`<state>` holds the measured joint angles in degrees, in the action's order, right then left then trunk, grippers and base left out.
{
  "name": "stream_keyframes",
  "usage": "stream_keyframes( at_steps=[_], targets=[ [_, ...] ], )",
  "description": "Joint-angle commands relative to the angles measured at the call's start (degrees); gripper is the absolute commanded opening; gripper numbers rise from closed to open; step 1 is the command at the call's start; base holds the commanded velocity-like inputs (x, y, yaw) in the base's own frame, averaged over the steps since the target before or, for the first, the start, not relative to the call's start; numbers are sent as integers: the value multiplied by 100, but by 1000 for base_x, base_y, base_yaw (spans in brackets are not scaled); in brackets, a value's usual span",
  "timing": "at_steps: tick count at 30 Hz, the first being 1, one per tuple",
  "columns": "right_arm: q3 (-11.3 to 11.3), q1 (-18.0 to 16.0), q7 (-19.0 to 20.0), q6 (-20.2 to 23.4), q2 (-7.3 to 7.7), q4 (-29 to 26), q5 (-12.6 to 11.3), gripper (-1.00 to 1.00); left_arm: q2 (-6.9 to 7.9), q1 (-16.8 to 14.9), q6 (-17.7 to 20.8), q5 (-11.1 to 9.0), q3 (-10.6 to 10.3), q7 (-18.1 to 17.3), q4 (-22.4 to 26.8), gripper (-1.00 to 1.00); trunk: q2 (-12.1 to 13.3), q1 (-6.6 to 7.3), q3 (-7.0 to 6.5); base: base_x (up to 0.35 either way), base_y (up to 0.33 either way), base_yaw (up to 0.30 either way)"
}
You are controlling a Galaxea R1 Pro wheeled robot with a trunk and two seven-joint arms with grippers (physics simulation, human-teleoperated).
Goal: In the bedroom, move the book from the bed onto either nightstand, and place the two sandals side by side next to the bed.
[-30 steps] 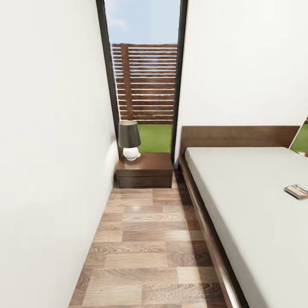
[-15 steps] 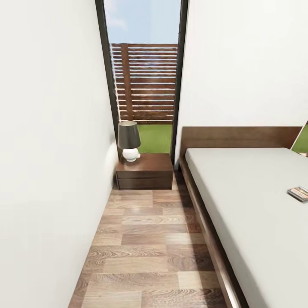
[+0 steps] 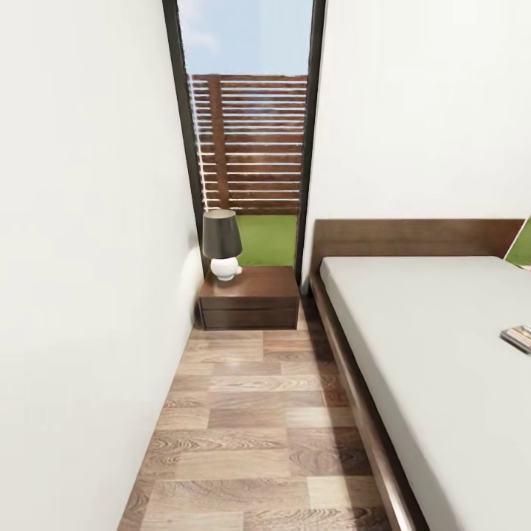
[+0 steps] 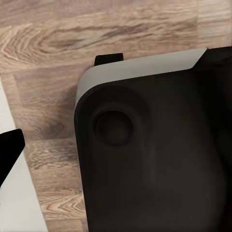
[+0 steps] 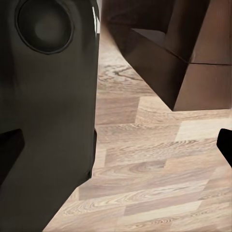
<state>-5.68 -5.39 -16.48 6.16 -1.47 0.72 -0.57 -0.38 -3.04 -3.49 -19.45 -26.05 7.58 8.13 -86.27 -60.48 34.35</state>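
Observation:
The book [image 3: 519, 337], small and thin, lies on the off-white mattress of the bed [image 3: 428, 346], cut by the head view's right edge. A dark reddish-brown nightstand [image 3: 249, 298] stands at the far end of the aisle, beside the headboard. The sandals are out of view. My right gripper [image 5: 116, 154] hangs open over the plank floor beside the bed's wooden frame [image 5: 193, 72], a black fingertip [image 5: 9, 150] at each side of its view. Of my left gripper [image 4: 116, 154] one black fingertip [image 4: 9, 152] shows far out at the edge, nothing held.
A lamp [image 3: 222, 244] with a dark shade stands on the nightstand's left part. A white wall [image 3: 88, 295] bounds the narrow wood-floor aisle [image 3: 258, 428] on the left. Behind the nightstand a tall window [image 3: 249, 140] looks onto a slatted fence. The robot's dark body [image 4: 154, 159] is close under both wrists.
The whole head view has shifted: the book has slid toward the picture's right edge and the nightstand sits slightly lower. Nothing in the room itself has moved.

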Motion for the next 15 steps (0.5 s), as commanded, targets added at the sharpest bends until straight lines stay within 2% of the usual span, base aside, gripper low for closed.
stream_keyframes(
  at_steps=[1, 15],
  targets=[
    [-47, -6, -20, 26, -2, 7, -5, 100, 0, -4, -20, -50, -50, 24, -4, 100, -2, 0, 5, 91, 0, 0],
    [-49, -6, -21, 26, -2, 7, -5, 100, -1, -4, -20, -50, -50, 24, -4, 100, -2, 0, 5, 91, 0, 0]
  ],
)
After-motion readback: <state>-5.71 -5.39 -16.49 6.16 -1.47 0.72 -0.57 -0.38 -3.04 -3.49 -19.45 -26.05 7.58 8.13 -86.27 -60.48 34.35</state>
